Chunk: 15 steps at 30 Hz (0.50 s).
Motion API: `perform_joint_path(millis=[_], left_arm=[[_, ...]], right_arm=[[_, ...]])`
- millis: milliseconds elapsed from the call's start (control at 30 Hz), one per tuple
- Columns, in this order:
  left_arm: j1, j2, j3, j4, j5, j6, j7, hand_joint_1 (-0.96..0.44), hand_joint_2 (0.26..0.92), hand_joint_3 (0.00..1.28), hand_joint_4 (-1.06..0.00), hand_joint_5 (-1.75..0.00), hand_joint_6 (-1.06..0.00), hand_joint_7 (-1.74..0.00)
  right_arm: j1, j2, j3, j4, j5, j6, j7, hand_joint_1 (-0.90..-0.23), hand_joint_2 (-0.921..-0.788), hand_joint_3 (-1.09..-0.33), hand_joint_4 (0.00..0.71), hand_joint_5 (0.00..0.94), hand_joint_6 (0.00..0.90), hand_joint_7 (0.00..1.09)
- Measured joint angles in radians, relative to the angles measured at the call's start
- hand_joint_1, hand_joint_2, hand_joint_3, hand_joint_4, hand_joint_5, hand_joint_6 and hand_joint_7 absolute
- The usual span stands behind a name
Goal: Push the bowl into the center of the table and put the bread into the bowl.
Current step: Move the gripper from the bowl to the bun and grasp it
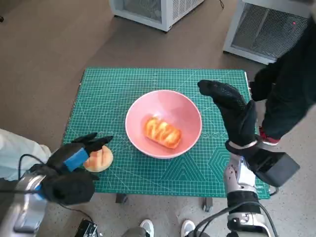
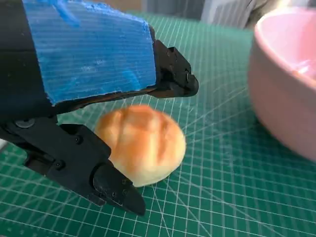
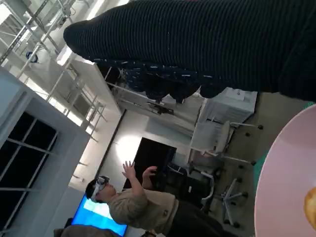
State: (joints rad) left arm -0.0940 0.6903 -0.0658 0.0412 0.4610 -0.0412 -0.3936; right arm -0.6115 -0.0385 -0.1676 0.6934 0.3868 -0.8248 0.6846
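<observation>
Table's green mat (image 1: 123,177); bowl (image 1: 140,111); bun (image 1: 101,159).

Smooth glossy pink bowl (image 1: 163,123) (plastic-looking) on matt green gridded mat (image 1: 108,94)

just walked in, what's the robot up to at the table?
It is loading bread into a pink bowl that sits about mid-way on the green mat. One glazed pastry already lies in the bowl. The left hand has its fingers on either side of a round bun on the mat beside the bowl, not yet lifted. The right hand, holding nothing, hovers at the bowl's other side.
</observation>
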Motion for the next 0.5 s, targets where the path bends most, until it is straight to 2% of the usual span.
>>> perform_joint_path(millis=[67,100,133,167,233,333,500], left_arm=[[-0.022,-0.005,-0.016,0.037,0.007,0.004,0.0,0.08,0.826,0.02,-0.57,-0.05,-0.64,-0.11],[-0.032,-0.008,-0.022,0.055,0.009,0.006,0.003,0.07,0.845,0.03,-0.61,-0.25,-0.63,-0.33],[-0.041,-0.01,-0.027,0.065,0.012,0.006,0.008,0.04,0.872,0.06,-0.64,-0.57,-0.59,-0.68],[-0.051,-0.01,-0.032,0.075,0.014,0.006,0.015,0.03,0.89,0.06,-0.68,-0.77,-0.57,-0.87],[-0.068,-0.01,-0.036,0.09,0.017,0.006,0.025,0.02,0.905,0.07,-0.71,-0.96,-0.58,-1.02],[-0.078,-0.006,-0.037,0.092,0.03,0.006,0.038,0.01,0.915,0.06,-0.72,-1.09,-0.6,-1.11],[-0.076,0.011,-0.037,0.06,0.044,0.003,0.042,0.0,0.919,0.06,-0.72,-1.14,-0.61,-1.15]], right_arm=[[0.0,0.0,0.001,0.0,0.0,0.0,0.0,-0.757,-0.921,-0.852,0.181,0.001,-0.001,0.58],[0.001,0.0,0.001,0.0,0.0,0.0,0.0,-0.757,-0.921,-0.852,0.181,0.001,-0.001,0.58],[0.001,0.0,0.001,0.0,0.0,0.0,0.0,-0.757,-0.921,-0.852,0.181,0.001,-0.001,0.58],[0.002,-0.001,0.001,0.0,0.0,0.0,0.0,-0.757,-0.921,-0.851,0.182,0.001,-0.001,0.58],[0.002,0.0,0.003,-0.001,0.0,0.0,0.0,-0.756,-0.921,-0.851,0.182,0.001,-0.001,0.58],[0.003,0.0,0.006,-0.004,0.0,0.0,0.0,-0.752,-0.921,-0.851,0.182,0.001,-0.001,0.58],[0.009,-0.001,0.007,-0.015,0.0,0.0,-0.003,-0.748,-0.921,-0.852,0.182,0.001,-0.001,0.58]])
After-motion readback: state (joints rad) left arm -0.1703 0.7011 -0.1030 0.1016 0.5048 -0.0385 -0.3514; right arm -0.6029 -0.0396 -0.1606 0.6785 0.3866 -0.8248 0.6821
